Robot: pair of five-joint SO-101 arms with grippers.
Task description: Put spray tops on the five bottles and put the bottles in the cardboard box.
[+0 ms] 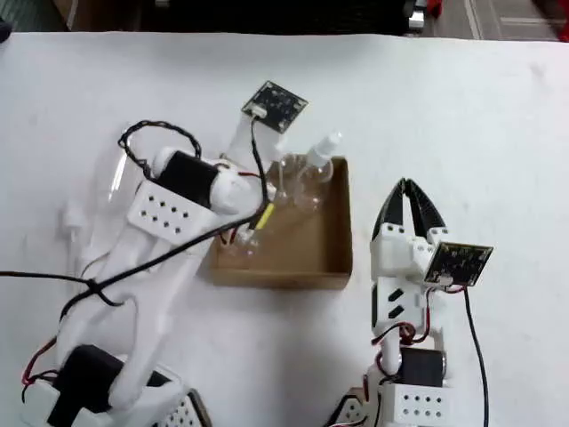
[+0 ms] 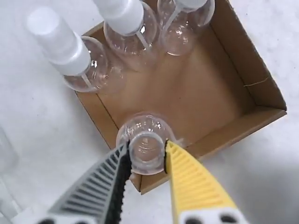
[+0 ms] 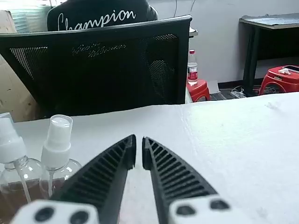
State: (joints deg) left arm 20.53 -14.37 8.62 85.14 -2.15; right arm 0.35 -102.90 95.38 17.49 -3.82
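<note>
My left gripper [image 2: 146, 148] is shut on the open neck of a clear bottle [image 2: 145, 127] that has no spray top. This bottle stands in a near corner of the cardboard box [image 2: 201, 93]. Three bottles with white spray tops [image 2: 70, 51] [image 2: 125, 21] [image 2: 187, 18] stand along the box's far side. From above, the left gripper [image 1: 249, 233] hangs over the box [image 1: 311, 240], and two topped bottles [image 1: 313, 167] show beside it. My right gripper [image 1: 408, 185] rests on the table right of the box, shut on nothing. The right wrist view shows that gripper [image 3: 138, 145] with two topped bottles [image 3: 55, 142] beyond it.
A clear bottle [image 1: 116, 173] lies on the white table left of the left arm, with a loose white spray top [image 1: 71, 219] near it. Open table lies right of and beyond the box. A black chair [image 3: 103, 65] stands past the table's far edge.
</note>
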